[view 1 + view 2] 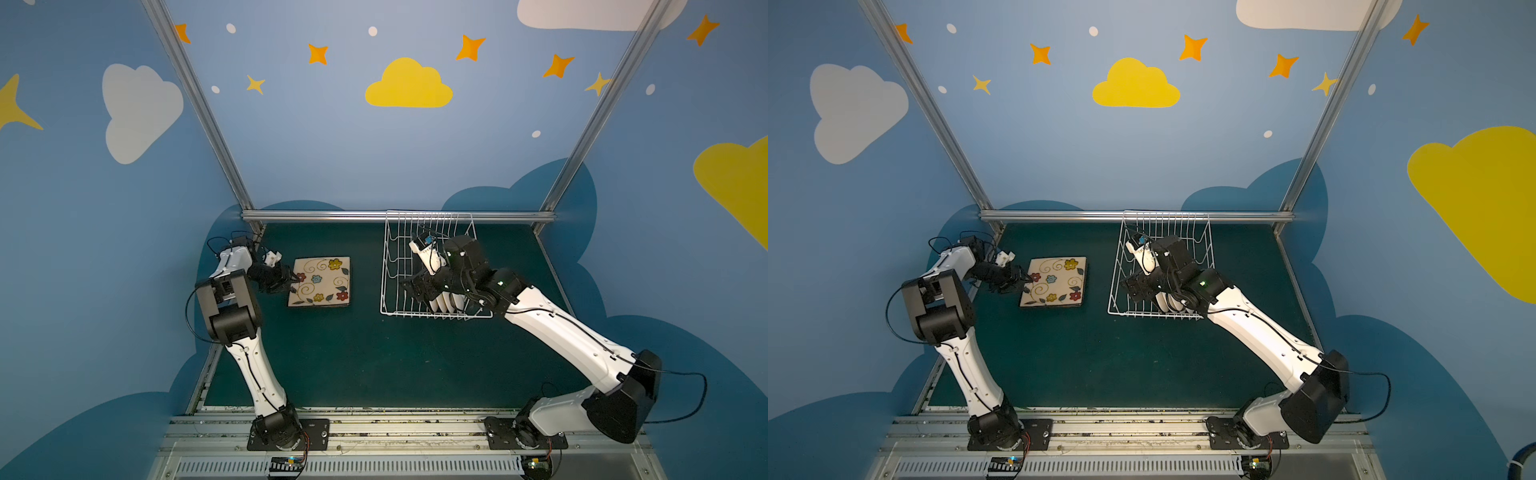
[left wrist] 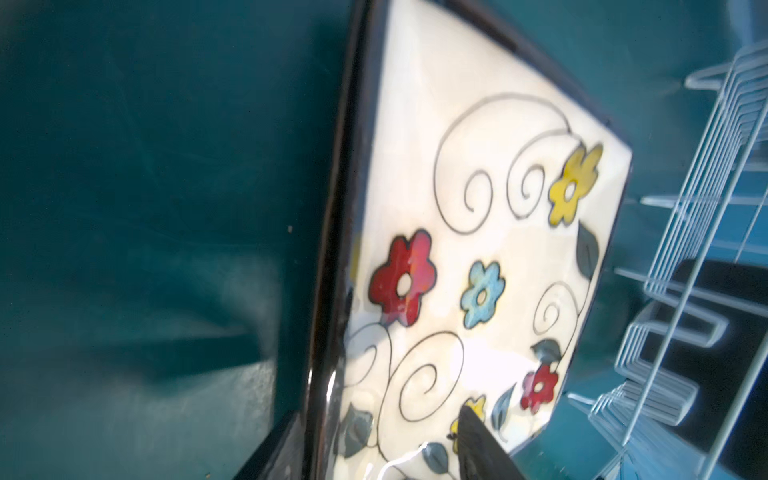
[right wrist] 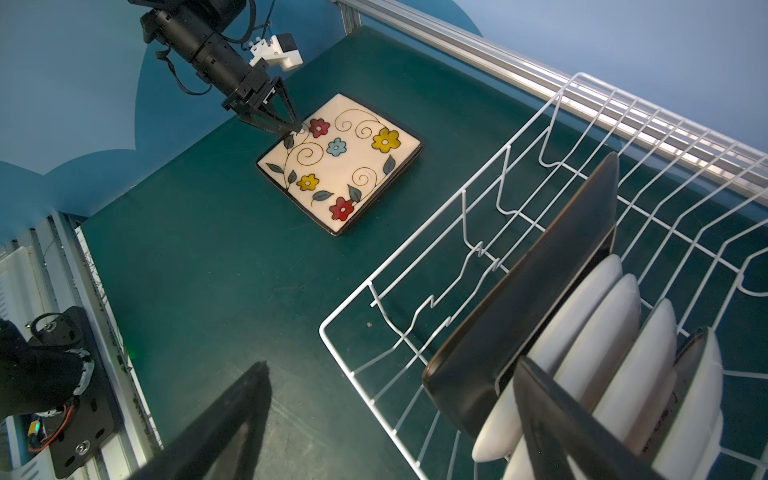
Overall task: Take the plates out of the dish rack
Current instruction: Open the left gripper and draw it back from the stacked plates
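A square cream plate (image 1: pixel 320 282) (image 1: pixel 1054 282) (image 3: pixel 340 166) with coloured flowers lies face up on the green table, on top of another dark-edged plate. My left gripper (image 1: pixel 294 282) (image 1: pixel 1027 279) (image 2: pixel 378 415) (image 3: pixel 291 126) is open astride its left edge, one finger (image 2: pixel 478 440) over the face. The white wire dish rack (image 1: pixel 384 266) (image 1: pixel 1116 266) (image 3: pixel 345 306) holds an upright black-backed square plate (image 3: pixel 519 299) and several round white plates (image 3: pixel 598 332) (image 1: pixel 446 301). My right gripper (image 1: pixel 415 286) (image 1: pixel 1133 286) (image 3: pixel 392 365) is open around the square plate, its near finger behind it among the white plates.
An aluminium rail (image 1: pixel 395 216) runs along the table's back edge just behind the rack. Blue walls close in both sides. The arm bases (image 1: pixel 286 432) sit on a metal track at the front. Bare green table (image 1: pixel 353 357) lies between the plates and the front.
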Controlling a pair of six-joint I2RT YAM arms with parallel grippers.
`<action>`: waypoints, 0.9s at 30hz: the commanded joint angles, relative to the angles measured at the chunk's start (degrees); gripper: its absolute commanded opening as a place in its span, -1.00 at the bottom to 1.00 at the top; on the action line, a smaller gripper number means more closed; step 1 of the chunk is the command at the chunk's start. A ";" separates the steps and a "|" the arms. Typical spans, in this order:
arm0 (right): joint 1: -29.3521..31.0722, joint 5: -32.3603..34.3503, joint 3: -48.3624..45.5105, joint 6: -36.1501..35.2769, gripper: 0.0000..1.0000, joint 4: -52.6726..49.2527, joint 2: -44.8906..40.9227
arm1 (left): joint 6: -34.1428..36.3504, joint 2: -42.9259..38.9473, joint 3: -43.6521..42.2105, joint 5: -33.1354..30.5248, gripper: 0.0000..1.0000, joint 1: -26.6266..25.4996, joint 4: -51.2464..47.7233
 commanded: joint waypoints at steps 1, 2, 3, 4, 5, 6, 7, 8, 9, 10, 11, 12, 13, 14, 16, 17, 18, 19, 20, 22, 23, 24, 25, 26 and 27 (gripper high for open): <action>0.22 0.97 0.96 -0.17 0.82 0.21 -1.01 | -1.55 -3.57 -0.47 0.08 0.32 0.14 2.15; 0.22 1.14 0.83 -0.23 0.82 0.20 -1.06 | -1.88 -4.11 -0.64 0.30 0.35 0.12 2.54; 0.19 1.30 0.88 -0.31 0.82 0.12 -1.15 | -2.26 -4.71 -0.86 0.48 0.39 0.06 3.05; 0.22 1.52 0.85 -0.23 0.83 0.05 -1.23 | -2.69 -5.36 -1.23 0.58 0.43 0.05 3.64; 0.22 1.60 0.90 -0.28 0.83 0.03 -1.36 | -3.23 -6.00 -1.59 0.64 0.46 0.02 4.10; 0.22 1.76 0.84 -0.27 0.83 0.00 -1.48 | -3.84 -6.86 -1.91 0.59 0.49 -0.08 4.57; 0.22 1.87 0.85 -0.19 0.84 0.02 -1.62 | -4.51 -7.74 -2.32 0.86 0.52 -0.24 5.05; 0.18 2.04 0.81 -0.18 0.84 0.01 -1.76 | -4.66 -8.62 -2.62 1.48 0.55 -0.48 5.50; 0.22 2.20 0.81 -0.11 0.84 -0.02 -1.92 | -4.80 -9.68 -2.80 2.20 0.57 -0.78 5.82; 0.22 2.38 0.86 -0.12 0.84 0.02 -2.01 | -4.82 -10.85 -2.85 2.63 0.57 -1.10 6.00; 0.20 2.56 0.88 -0.09 0.85 -0.06 -2.20 | -4.84 -11.85 -2.98 2.87 0.58 -1.56 6.17; 0.18 2.81 0.87 -0.20 0.85 -0.08 -2.33 | -4.78 -13.21 -3.23 2.91 0.59 -1.98 6.59; 0.22 3.08 0.88 -0.25 0.85 -0.06 -2.59 | -4.84 -14.50 -3.69 2.64 0.62 -2.41 7.11; 0.18 3.48 0.87 -0.27 0.85 -0.07 -2.80 | -5.05 -16.08 -4.24 2.44 0.64 -2.88 7.86; 0.13 4.02 0.75 -0.42 0.86 -0.11 -3.35 | -6.16 -19.74 -5.67 1.32 0.75 -3.90 9.64; 0.14 4.15 0.66 -0.45 0.86 -0.06 -3.72 | -6.95 -21.52 -6.57 0.54 0.82 -4.40 10.72; 0.13 4.46 0.48 -0.51 0.86 -0.15 -4.15 | -7.42 -23.24 -7.28 0.32 0.86 -4.82 11.59; 0.14 4.87 0.33 -0.25 0.87 -0.17 -4.59 | -7.90 -24.71 -7.86 0.60 0.89 -5.12 12.29; 0.14 5.85 -0.04 0.38 0.87 -0.07 -5.14 | -8.64 -26.20 -8.32 1.31 0.92 -5.35 13.04; 0.14 8.11 -1.35 1.75 0.88 0.47 -6.55 | -9.28 -28.98 -8.89 3.74 0.95 -5.69 13.48; 0.04 9.27 -2.25 2.34 0.88 1.08 -7.51 | -9.99 -30.25 -9.25 4.29 0.95 -5.96 13.59; 0.05 10.24 -3.33 2.82 0.88 1.70 -8.47 | -10.73 -32.14 -10.03 4.99 0.96 -6.12 14.36; -0.05 10.91 -4.13 2.98 0.88 2.18 -9.27 | -11.61 -33.70 -10.99 5.69 0.97 -6.24 15.34; -0.05 11.46 -4.84 3.16 0.88 2.42 -10.08 | -12.63 -35.74 -12.07 6.09 0.99 -6.46 16.61; -0.14 11.98 -5.24 3.33 0.88 2.32 -10.71 | -13.37 -37.76 -13.11 6.33 0.99 -6.73 17.68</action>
